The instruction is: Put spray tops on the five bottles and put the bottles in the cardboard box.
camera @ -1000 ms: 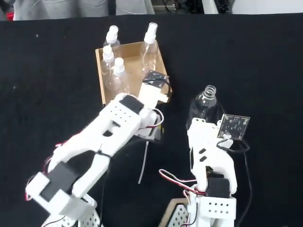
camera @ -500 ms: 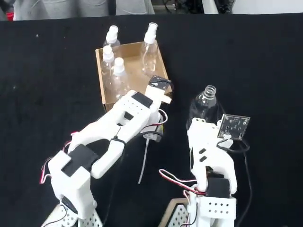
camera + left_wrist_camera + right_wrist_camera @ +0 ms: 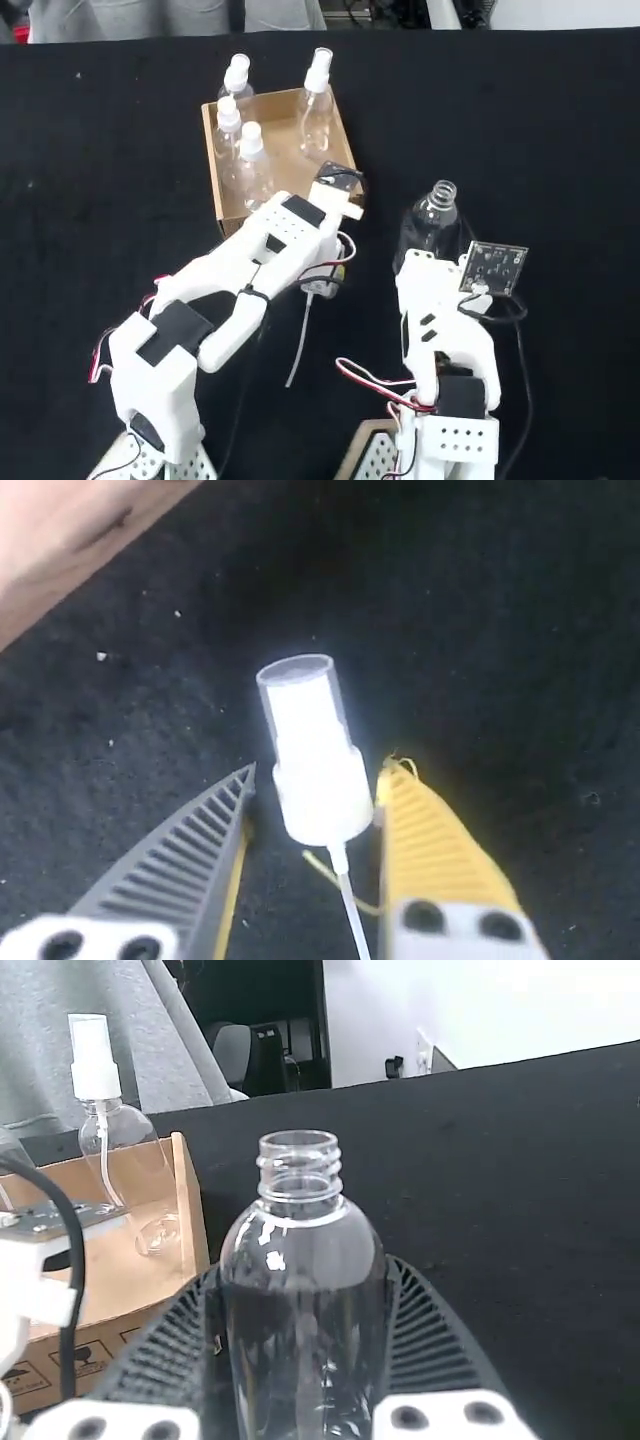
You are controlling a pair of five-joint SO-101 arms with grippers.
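Left pincer (image 3: pixel 320 772), still open around the spray top (image 3: pixel 305 730), has moved down and closed further; right pincer (image 3: pixel 300 1278) grips the bottle (image 3: pixel 300 1200).

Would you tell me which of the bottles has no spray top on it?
The bottle in the right gripper, outside the cardboard box; its neck is open.
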